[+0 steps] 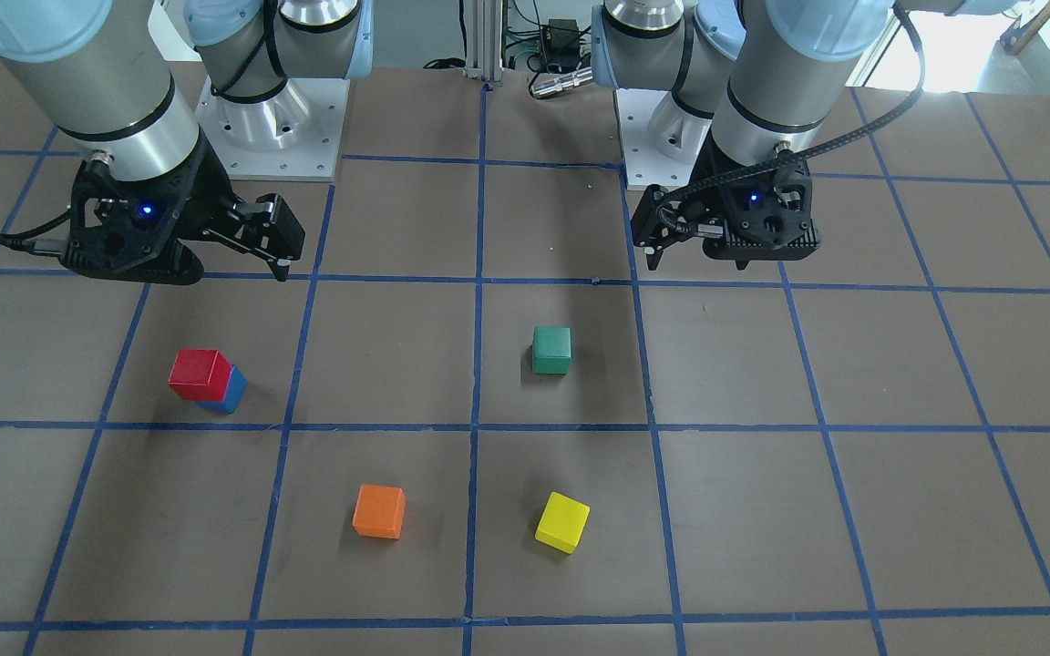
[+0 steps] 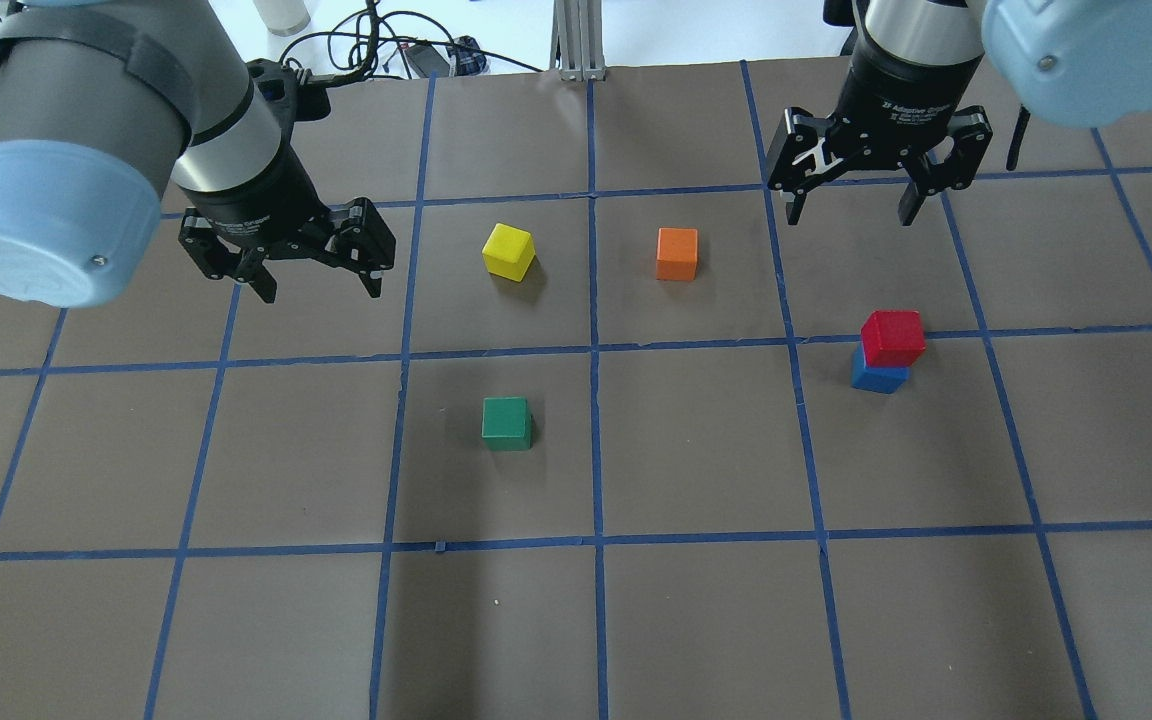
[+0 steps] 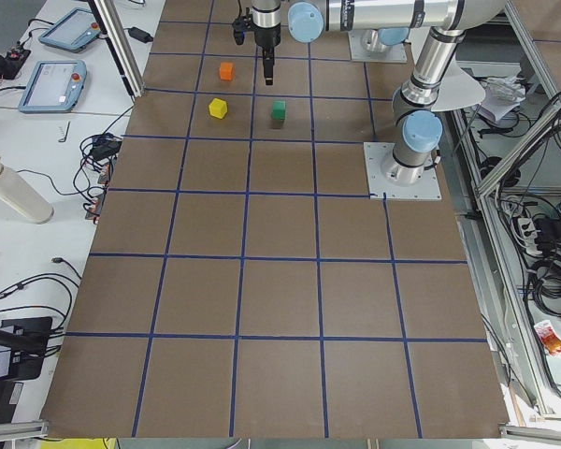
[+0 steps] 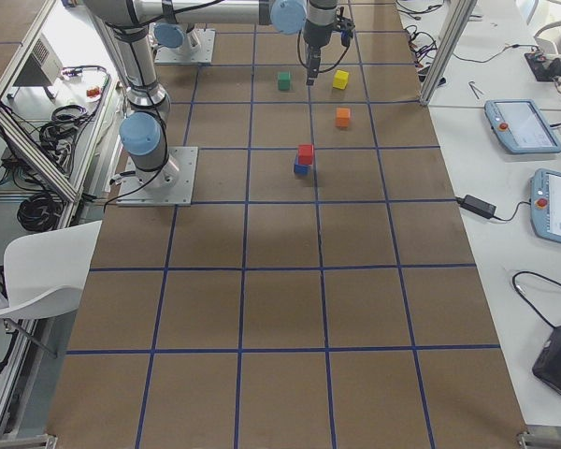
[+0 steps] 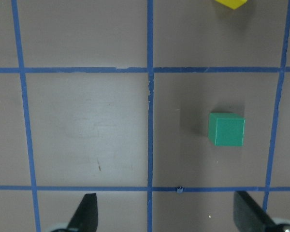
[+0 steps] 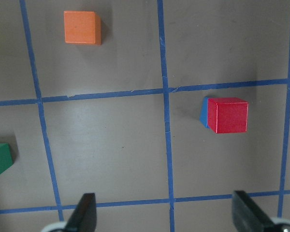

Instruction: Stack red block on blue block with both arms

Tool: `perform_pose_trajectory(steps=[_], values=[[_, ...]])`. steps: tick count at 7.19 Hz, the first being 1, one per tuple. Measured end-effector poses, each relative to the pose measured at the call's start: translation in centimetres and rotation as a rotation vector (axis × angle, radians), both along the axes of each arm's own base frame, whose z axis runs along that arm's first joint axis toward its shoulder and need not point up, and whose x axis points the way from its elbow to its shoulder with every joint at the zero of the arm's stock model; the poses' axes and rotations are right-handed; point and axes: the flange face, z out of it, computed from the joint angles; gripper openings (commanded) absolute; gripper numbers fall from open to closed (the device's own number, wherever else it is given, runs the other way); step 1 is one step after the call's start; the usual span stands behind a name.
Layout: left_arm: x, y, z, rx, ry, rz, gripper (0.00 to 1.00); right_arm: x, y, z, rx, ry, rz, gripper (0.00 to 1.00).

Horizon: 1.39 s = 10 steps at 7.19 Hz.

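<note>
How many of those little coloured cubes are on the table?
5. The red block sits on the blue block; the green cube stands alone; the orange cube and the yellow cube lie apart, farther from the robot. No others show.

Brown table (image 3: 280,299) (blue tape grid) flanked on one side by a white bench (image 4: 467,168) holding pendants (image 4: 519,126).

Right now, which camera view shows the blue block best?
The overhead exterior view: the blue block shows a broad side face under the red block. The front-facing and right wrist views show only a strip; exterior right shows it tiny; the other two miss it.
</note>
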Motion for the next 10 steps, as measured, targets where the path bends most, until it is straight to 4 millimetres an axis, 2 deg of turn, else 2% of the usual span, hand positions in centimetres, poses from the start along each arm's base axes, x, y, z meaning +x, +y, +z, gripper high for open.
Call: perform_pose_trajectory(steps=[2, 6, 10], values=[[0.1, -0.5, -0.2, -0.013, -0.005, -0.007, 1.00, 0.1, 0.2, 0.4, -0.001, -0.002, -0.003, 1.00], [0.5, 0.2, 1.6, 0.020, -0.015, -0.012, 1.00, 0.1, 0.0, -0.5, 0.011, 0.001, -0.002, 1.00], [0.1, -0.2, 1.4, 0.046, -0.019, -0.015, 1.00, 0.1, 0.1, -0.2, 0.007, 0.001, -0.002, 1.00]])
